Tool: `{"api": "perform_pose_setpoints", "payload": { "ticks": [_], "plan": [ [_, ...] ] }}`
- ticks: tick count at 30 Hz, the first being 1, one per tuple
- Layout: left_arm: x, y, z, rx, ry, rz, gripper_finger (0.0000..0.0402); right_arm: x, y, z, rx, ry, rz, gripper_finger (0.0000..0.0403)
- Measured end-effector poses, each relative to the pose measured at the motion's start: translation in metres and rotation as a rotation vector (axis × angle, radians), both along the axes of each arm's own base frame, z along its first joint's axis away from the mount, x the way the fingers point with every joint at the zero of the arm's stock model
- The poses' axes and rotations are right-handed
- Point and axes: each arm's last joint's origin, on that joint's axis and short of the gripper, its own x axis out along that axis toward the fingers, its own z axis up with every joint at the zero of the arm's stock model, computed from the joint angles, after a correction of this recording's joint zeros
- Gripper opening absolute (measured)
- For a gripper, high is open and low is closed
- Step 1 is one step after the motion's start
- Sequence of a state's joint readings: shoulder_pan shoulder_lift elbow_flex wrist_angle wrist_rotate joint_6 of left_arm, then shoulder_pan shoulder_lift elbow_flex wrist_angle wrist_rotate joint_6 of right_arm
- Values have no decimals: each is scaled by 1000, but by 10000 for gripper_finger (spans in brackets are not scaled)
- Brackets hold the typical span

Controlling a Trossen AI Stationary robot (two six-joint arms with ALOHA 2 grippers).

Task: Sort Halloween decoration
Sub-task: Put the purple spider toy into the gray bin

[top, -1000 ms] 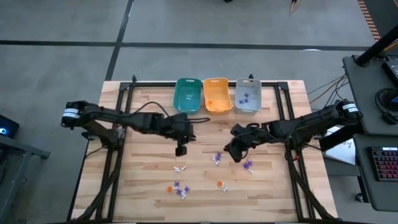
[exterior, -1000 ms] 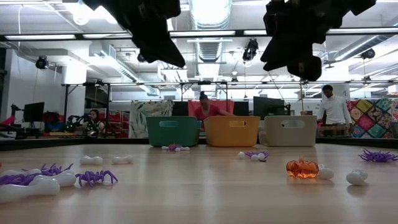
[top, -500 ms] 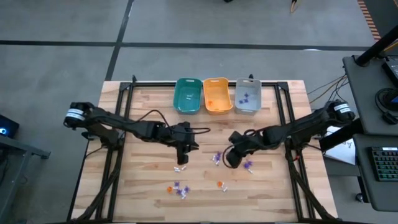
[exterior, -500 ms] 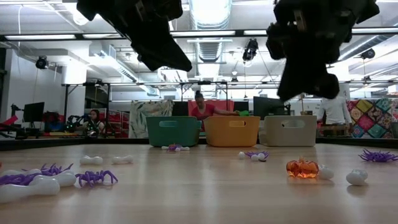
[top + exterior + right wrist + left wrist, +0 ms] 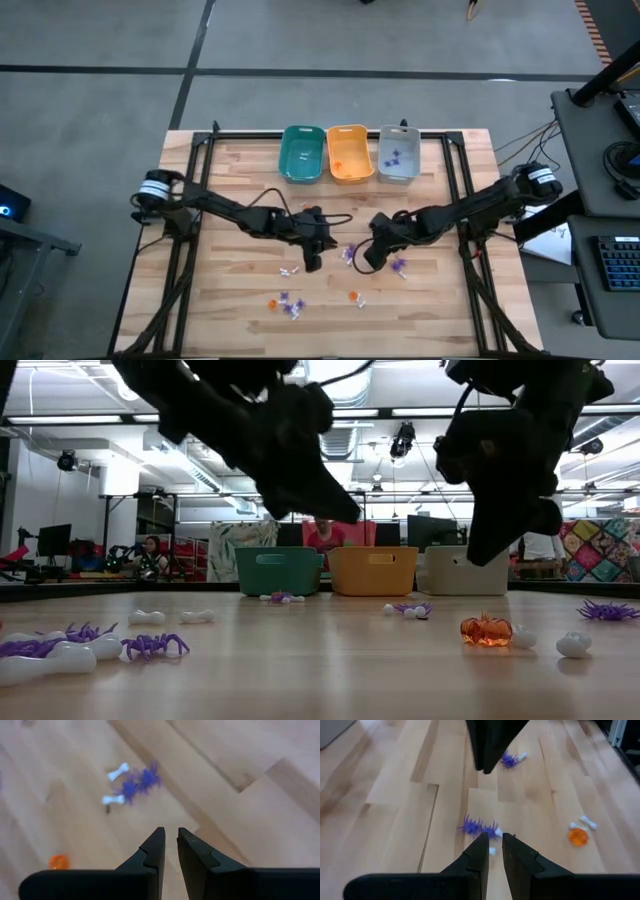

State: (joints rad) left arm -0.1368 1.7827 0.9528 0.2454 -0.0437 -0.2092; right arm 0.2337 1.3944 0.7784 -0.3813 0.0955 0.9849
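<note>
The Halloween decoration lies scattered on the wooden table point(image 5: 220, 300): white bones point(image 5: 291, 271), purple spiders point(image 5: 349, 253) point(image 5: 399, 266) point(image 5: 288, 303), and orange pieces point(image 5: 271, 301) point(image 5: 353, 296). My left gripper point(image 5: 312, 263) hangs over the table's middle, just right of the white bones. It slants down, and its fingers point(image 5: 481, 851) stand a narrow slit apart with nothing between them. My right gripper point(image 5: 367, 263) hangs between the two purple spiders and points steeply down. Its fingers point(image 5: 156, 845) are also nearly together and hold nothing. Both are clear of the tabletop in the low view.
A teal bin point(image 5: 302, 152), an orange bin point(image 5: 349, 152) and a grey bin point(image 5: 398, 152) stand in a row at the table's far edge. The two grippers hang close to each other. In the low view people show in the room behind the bins.
My left gripper has come down and gone toward the table's right and near edges, ending beside the white bones. My right gripper has sunk a good way and tipped more steeply down, between the purple spiders. No trinket has moved.
</note>
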Motion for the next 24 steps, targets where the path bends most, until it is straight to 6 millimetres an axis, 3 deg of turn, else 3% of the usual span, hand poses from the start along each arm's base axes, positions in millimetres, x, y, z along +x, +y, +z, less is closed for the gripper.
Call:
{"api": "perform_pose_setpoints", "payload": {
  "ticks": [12, 24],
  "plan": [
    [40, -1, -36, 68, 35, -32, 36, 6, 0, -11, -43, 9, -20, 43],
    [47, 10, -60, 115, 61, 47, 36, 15, 1, -15, -75, -60, -46, 43]
  ]
}}
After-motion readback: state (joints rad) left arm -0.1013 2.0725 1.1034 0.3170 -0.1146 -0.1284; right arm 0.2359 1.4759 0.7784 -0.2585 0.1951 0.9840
